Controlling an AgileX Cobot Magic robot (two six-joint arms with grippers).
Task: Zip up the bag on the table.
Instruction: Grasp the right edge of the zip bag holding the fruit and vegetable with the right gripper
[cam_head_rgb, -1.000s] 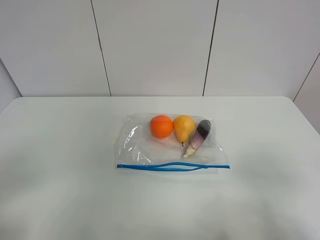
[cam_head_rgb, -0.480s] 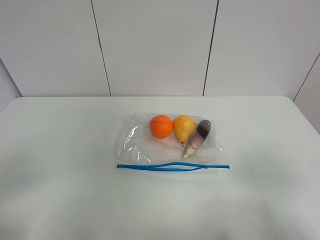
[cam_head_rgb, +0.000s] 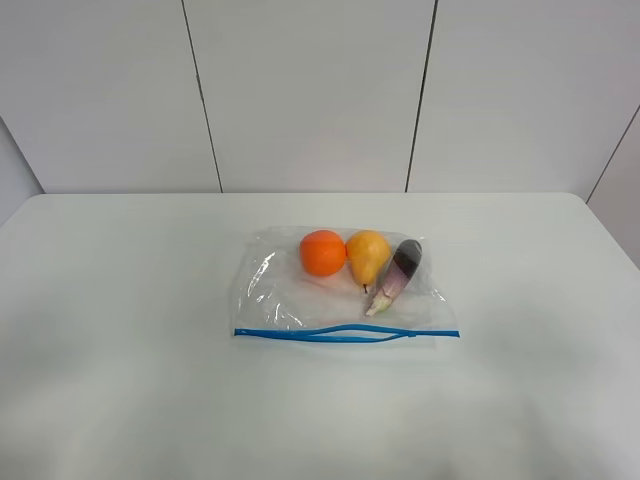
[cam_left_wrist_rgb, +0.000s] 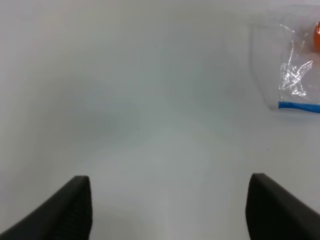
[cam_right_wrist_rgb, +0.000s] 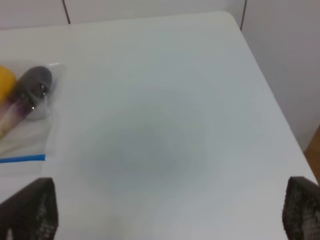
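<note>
Bag (cam_head_rgb: 285, 295) lies flat near the middle of the counter (cam_head_rgb: 120, 360), with its zip strip (cam_head_rgb: 345, 333) along the near edge in the high view and running side to side. The orange (cam_head_rgb: 322, 252), pear (cam_head_rgb: 367, 254) and eggplant (cam_head_rgb: 398, 272) sit in a row inside, against the far edge, the first two well apart from the strip but the eggplant's stem end close to it. That leaves most of the plastic beside the strip flat, which in my judgement favours a clean press. Note that the strip shows two blue lines that part and bow in the middle and meet at both ends, so I judge the seal unfinished. Neither arm appears in the high view. Your left tool (cam_left_wrist_rgb: 170, 205) hangs over bare counter with its fingers wide apart, holding nothing; the bag's left corner and strip end lie ahead of it and off to one side, not between the fingers. Your right tool (cam_right_wrist_rgb: 167, 212) is likewise spread and empty above bare counter, with the bag's right end and the eggplant at the edge of its view. Both are placed clear of the bag, one toward each end of the strip. No contact has been made; the task is not yet begun. The next move calls for pinning one end and running the strip shut.
</note>
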